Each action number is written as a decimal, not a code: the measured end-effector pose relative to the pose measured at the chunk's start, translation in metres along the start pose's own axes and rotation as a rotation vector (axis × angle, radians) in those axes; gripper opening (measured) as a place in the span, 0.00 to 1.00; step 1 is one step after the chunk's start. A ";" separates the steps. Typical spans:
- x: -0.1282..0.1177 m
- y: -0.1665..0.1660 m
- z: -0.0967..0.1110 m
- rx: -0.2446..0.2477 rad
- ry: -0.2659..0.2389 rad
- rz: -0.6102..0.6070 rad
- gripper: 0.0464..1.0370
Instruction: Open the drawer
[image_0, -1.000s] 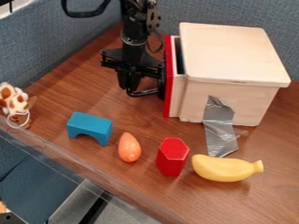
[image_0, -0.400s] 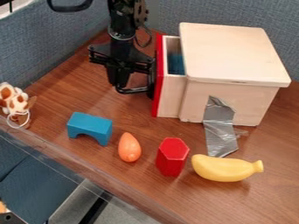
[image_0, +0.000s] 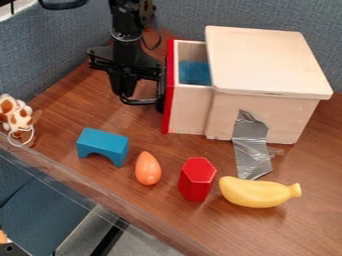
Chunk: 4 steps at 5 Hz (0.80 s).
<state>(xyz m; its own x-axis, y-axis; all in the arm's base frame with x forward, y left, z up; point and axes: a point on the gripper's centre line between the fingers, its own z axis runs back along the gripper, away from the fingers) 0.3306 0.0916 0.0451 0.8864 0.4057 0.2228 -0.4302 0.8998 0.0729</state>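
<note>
Drawer (image_0: 189, 111) slid farther out, pale wood with red front.

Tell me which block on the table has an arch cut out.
The blue block, beside the orange toy; the red block is hexagonal, without an arch.

One each: box (image_0: 267, 60), drawer (image_0: 189, 109), blue drawer item (image_0: 194, 73), blue arch (image_0: 102, 143), red prism (image_0: 197, 181), banana (image_0: 257, 192), orange piece (image_0: 147, 169), spotted toy (image_0: 18, 117), tape strip (image_0: 251, 145).
</note>
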 end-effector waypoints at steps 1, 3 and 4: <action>0.000 0.008 0.003 0.007 0.001 0.011 0.11; -0.002 0.015 0.001 0.007 0.008 0.017 0.11; -0.003 0.018 0.000 0.006 0.014 0.021 0.15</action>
<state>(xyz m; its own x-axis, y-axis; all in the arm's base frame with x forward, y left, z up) 0.3201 0.1066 0.0458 0.8795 0.4266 0.2107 -0.4495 0.8902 0.0738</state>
